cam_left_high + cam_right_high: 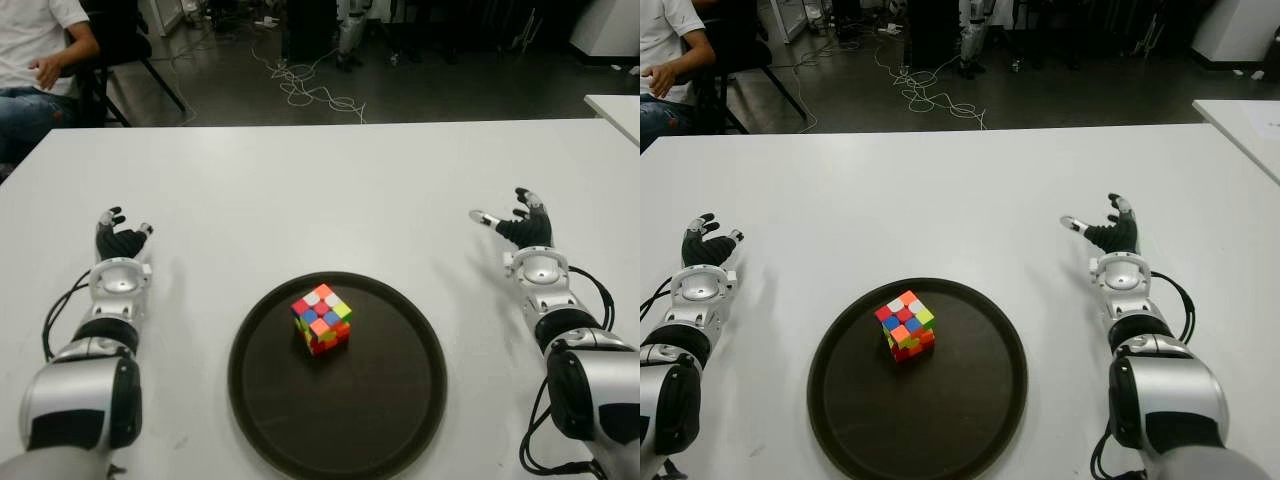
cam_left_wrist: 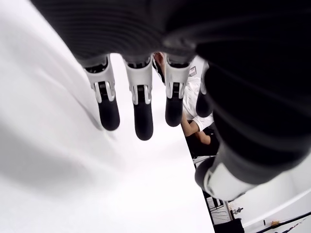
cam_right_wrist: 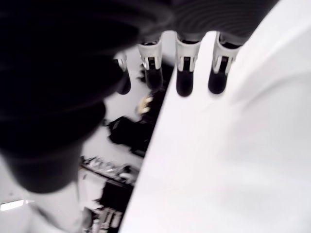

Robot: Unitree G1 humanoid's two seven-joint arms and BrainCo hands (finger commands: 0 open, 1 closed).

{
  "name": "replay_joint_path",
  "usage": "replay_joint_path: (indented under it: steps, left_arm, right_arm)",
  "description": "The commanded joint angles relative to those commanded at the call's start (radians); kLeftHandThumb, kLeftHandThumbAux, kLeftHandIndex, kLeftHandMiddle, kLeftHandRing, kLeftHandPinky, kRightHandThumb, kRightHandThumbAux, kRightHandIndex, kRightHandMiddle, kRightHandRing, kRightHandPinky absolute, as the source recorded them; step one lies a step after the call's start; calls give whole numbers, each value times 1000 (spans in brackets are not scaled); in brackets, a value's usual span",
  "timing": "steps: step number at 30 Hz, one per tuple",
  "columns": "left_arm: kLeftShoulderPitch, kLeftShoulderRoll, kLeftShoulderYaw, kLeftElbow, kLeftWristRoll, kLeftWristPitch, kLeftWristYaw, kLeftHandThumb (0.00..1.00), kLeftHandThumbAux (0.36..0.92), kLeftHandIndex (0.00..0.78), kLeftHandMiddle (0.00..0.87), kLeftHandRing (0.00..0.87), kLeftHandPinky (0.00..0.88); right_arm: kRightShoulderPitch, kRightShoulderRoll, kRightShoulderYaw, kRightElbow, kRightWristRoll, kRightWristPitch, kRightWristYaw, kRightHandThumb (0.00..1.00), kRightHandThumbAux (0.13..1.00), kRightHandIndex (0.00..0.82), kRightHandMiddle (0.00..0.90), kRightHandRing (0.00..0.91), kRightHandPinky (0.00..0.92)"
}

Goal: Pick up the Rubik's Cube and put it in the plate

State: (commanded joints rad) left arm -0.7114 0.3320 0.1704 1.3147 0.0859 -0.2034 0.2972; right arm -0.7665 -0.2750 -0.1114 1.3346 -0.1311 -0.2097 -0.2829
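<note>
The Rubik's Cube (image 1: 321, 318) already sits inside the dark round plate (image 1: 400, 420) near the tabletop's (image 1: 320, 190) front edge, so both the left robot hand (image 1: 120, 240) and right robot hand (image 1: 520, 228), fingers spread and empty, should stay clear of it.

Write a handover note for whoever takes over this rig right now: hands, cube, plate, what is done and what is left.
Left hand: open, holding nothing, over the white table to the left of the plate.
Right hand: open, holding nothing, to the right of the plate.
Rubik's Cube: sits inside the dark round plate, a little left of and behind its middle, with neither hand touching it.
Done: the cube is in the plate and released.
Left: nothing on the placement itself, as far as the views show; both hands are apart from the plate.
</note>
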Motion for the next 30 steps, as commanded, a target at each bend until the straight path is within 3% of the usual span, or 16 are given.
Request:
replay_joint_path:
  steps: [7,13,25,30]
  left_arm:
    - [-1,1,-2,1,3,1,3,124,765,110,146,171,184]
    - [-3,2,-4,4,5,6,4,139,767,105,146,171,193]
    - [-7,-4,5,2,-5,2,-5,130,761,109,140,158,166]
    - [-8,-6,8,2,-8,2,-5,150,763,122,157,173,184]
  right_arm:
    - [-12,13,25,-6,-33,32,-46,236,805,170,179,233,290]
    - [-16,16,14,-6,-18,42,-42,292,813,186,198,251,301]
    - [-21,18,12,-8,-17,54,-38,289,806,163,168,219,263]
    - [-21,18,12,-9,-17,53,-37,313,801,193,188,243,309]
